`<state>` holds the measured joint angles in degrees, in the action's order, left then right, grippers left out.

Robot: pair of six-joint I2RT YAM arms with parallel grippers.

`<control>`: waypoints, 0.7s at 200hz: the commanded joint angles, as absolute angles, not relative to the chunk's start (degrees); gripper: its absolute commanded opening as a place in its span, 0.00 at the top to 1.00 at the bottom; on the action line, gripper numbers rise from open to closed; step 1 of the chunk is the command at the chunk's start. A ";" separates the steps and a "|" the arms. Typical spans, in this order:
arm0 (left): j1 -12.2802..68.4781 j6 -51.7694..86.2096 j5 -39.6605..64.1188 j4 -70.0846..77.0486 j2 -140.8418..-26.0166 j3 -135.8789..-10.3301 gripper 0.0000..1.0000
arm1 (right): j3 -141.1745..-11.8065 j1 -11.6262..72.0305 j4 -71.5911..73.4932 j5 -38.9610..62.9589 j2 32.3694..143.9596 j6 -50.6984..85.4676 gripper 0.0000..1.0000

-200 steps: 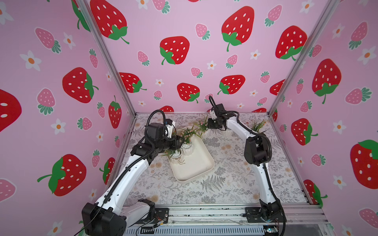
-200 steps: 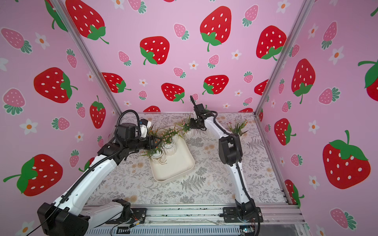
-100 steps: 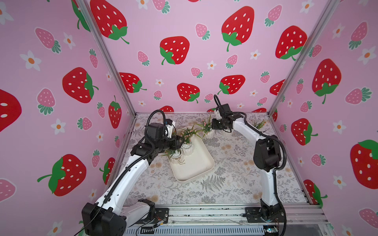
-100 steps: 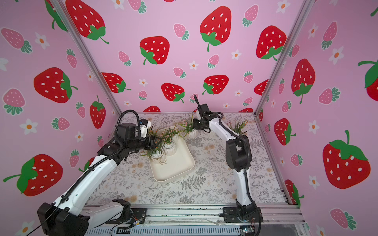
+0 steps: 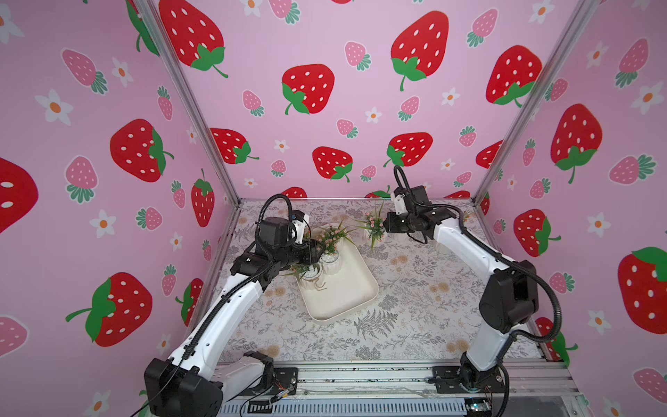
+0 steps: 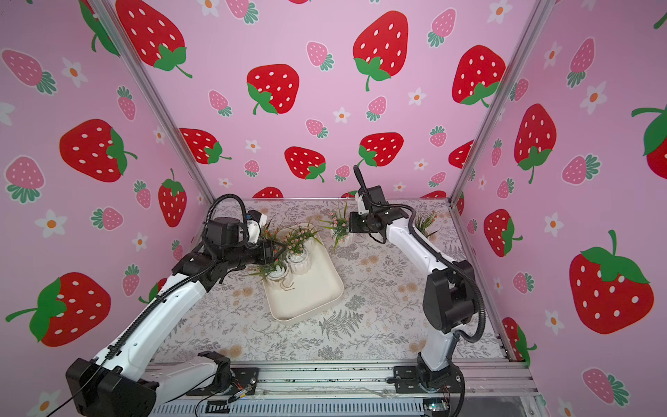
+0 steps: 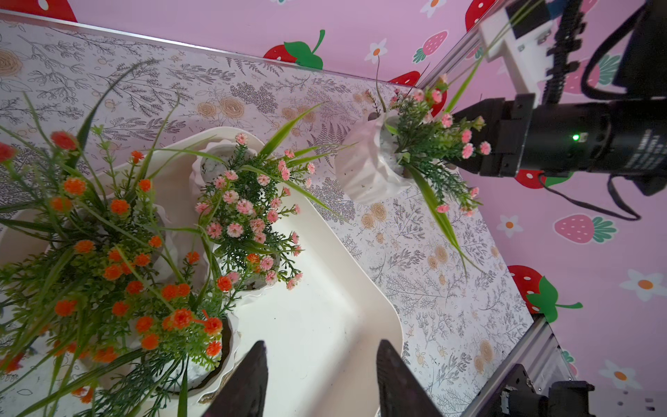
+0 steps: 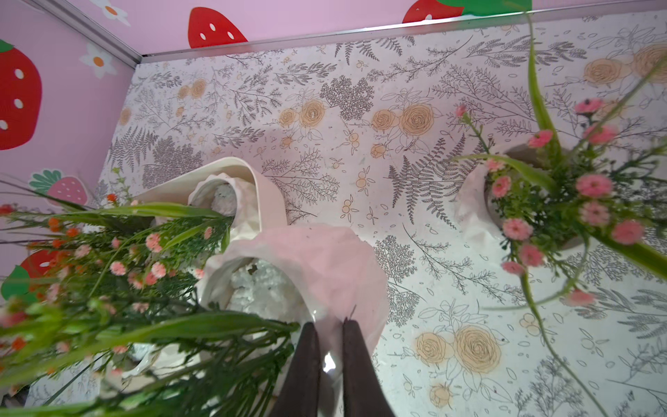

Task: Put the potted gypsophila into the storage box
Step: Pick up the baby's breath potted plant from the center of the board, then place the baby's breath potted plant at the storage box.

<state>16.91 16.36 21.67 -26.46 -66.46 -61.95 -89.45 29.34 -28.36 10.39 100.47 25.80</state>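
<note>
– At the bench [image 5: 415, 289], just outside the far corner of the storage box [image 5: 343, 296], one potted gypsophila [image 7: 361, 173] is found tilted. Its white pot is pinched at the rim by the closed right pincer [image 8: 330, 326].

– Is it recorded as clear of the surface?

– That cannot be told from any view. Only the tilt and the grip are confirmed.

– What is logged inside the box?

– An orange-flowered pot [image 7: 202, 368] and a pink-flowered pot [image 7: 242, 216] are seen side by side at the far end. A further white pot [image 7: 213, 162] is glimpsed in the far corner behind them. The near half of the box floor is bare.

– And the left pincer [image 7: 321, 343]?

– It is held part open above the box floor, beside the orange-flowered pot. Nothing is gripped between its jaws.

– What is entered as outstanding?

– The gripped pot is judged to be in transit: it is not yet carried over the low rim, set upright and released. A loose pot [image 8: 472, 209] with pink flowers is also noted on the bench, well apart from the box. The task is assessed as past the halfway mark but not complete.
</note>
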 commanded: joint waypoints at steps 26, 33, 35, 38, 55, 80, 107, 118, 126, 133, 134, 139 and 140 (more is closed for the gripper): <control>17.24 16.86 23.12 -25.67 -65.48 -62.48 0.49 | -83.11 28.96 -26.60 15.79 90.89 23.84 1.00; 17.39 16.95 23.08 -25.66 -65.48 -62.49 0.49 | -82.31 29.00 -26.74 16.92 90.01 23.33 1.00; 17.38 16.92 23.11 -25.64 -65.48 -62.42 0.49 | -82.10 29.00 -26.79 17.35 89.81 23.19 1.00; 17.48 16.96 23.11 -25.74 -65.42 -62.43 0.49 | -81.81 29.00 -26.93 18.16 89.55 23.09 1.00; 17.68 16.74 22.81 -25.67 -65.13 -62.38 0.48 | -80.42 29.08 -27.56 21.72 88.02 21.52 1.00; 18.03 16.74 22.48 -25.74 -64.80 -62.40 0.49 | -78.09 29.50 -27.62 26.03 85.78 19.76 1.00; 18.36 16.66 22.33 -25.58 -64.61 -62.22 0.49 | -76.57 30.87 -28.04 28.72 84.19 17.43 1.00; 18.47 16.53 22.15 -25.65 -64.56 -62.17 0.49 | -76.28 31.84 -28.36 30.02 83.78 15.89 1.00; 18.56 16.52 21.99 -25.63 -64.52 -62.14 0.49 | -76.13 32.76 -28.69 30.72 83.59 14.62 1.00; 18.62 16.55 22.02 -25.67 -64.52 -62.22 0.49 | -76.16 33.56 -29.14 31.56 83.74 13.36 1.00; 18.63 16.53 22.04 -25.67 -64.52 -62.18 0.49 | -76.18 33.74 -29.20 31.69 83.71 13.14 1.00; 18.67 16.60 22.07 -25.66 -64.60 -62.17 0.49 | -76.23 34.48 -29.54 32.02 83.82 12.33 1.00; 18.70 16.65 22.11 -25.66 -64.64 -62.16 0.49 | -76.26 34.60 -29.67 32.05 83.88 12.19 1.00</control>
<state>18.24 16.73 22.00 -26.39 -65.30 -61.95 -75.77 31.68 -30.57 25.71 86.21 17.41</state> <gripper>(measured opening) 0.515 0.119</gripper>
